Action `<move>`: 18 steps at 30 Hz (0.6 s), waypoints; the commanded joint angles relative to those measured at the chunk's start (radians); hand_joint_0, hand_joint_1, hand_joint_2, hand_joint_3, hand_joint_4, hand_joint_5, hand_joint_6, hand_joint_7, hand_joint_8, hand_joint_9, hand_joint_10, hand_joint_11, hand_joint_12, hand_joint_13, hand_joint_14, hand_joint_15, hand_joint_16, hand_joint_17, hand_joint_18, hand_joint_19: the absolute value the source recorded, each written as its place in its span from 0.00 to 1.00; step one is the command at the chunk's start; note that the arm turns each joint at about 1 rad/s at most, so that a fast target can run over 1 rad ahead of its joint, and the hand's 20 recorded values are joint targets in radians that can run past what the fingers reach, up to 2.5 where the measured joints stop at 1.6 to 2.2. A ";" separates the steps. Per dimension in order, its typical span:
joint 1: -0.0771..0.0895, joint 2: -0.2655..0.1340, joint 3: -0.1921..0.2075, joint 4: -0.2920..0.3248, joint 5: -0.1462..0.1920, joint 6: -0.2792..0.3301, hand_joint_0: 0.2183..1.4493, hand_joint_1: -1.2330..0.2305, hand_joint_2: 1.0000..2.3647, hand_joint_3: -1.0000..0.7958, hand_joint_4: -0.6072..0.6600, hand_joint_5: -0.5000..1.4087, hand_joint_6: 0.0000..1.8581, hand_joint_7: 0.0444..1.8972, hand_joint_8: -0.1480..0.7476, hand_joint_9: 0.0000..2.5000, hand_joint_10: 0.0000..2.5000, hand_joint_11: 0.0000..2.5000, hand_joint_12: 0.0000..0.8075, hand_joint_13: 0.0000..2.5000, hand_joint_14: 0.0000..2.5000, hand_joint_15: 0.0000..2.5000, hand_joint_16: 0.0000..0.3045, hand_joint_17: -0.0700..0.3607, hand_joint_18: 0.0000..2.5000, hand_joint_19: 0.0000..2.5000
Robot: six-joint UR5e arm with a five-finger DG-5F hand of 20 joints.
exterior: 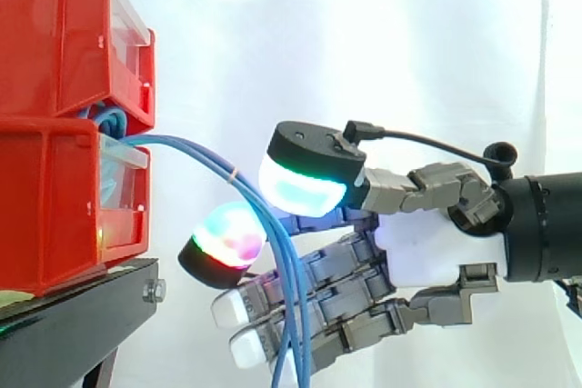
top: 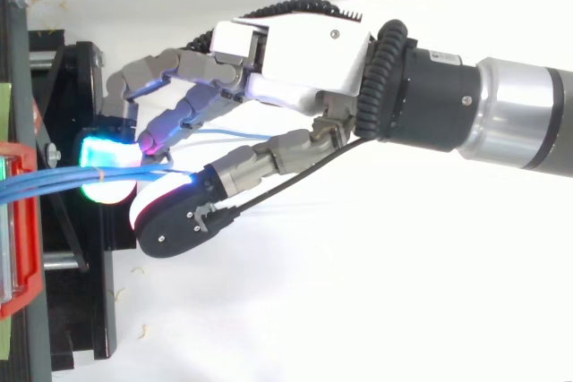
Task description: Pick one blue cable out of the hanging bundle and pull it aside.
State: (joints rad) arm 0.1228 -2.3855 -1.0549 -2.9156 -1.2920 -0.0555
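The blue cables leave the gap between the two stacked red bins at the left of the side view, arch to the right and drop out of the bottom edge of the frame a little left of centre. A thin pale band circles them just before they reach me. In the top view the same bundle runs in from the left edge, level across the middle, and one strand carries on alone toward my palm.

My hand reaches in from the right with its fingers half curled round the bundle. The thumb's pad, glowing white and cyan, sits on top of the strands, and a fingertip glowing green, magenta and red presses from below and to the left, so the cables are pinched between the two. My lower fingers, with white pads, lie behind the hanging strands.

The upper red bin rests on the lower red bin, each with a clear front panel. Both stand on the black stand at the lower left, with a bolt in its near corner. The white curtain fills the background.
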 commanded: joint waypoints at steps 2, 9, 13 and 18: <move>0.000 0.014 0.001 -0.016 0.000 -0.004 0.25 0.37 0.00 0.28 0.58 0.25 0.37 0.50 0.40 0.34 0.00 0.06 0.40 0.28 0.01 0.16 0.15 0.41 0.20 0.22; 0.000 0.014 0.015 -0.019 0.000 -0.004 0.26 0.37 0.00 0.28 0.58 0.25 0.37 0.51 0.40 0.35 0.00 0.06 0.40 0.28 0.01 0.17 0.15 0.40 0.21 0.23; 0.000 0.014 0.019 -0.030 0.000 -0.004 0.28 0.37 0.00 0.29 0.57 0.25 0.37 0.51 0.39 0.35 0.00 0.06 0.39 0.28 0.01 0.17 0.14 0.39 0.21 0.23; 0.000 0.016 0.044 -0.073 0.000 -0.004 0.29 0.37 0.00 0.32 0.56 0.25 0.37 0.53 0.40 0.35 0.00 0.07 0.39 0.29 0.01 0.17 0.14 0.39 0.21 0.23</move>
State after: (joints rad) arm 0.1226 -2.3706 -1.0266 -2.9598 -1.2916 -0.0599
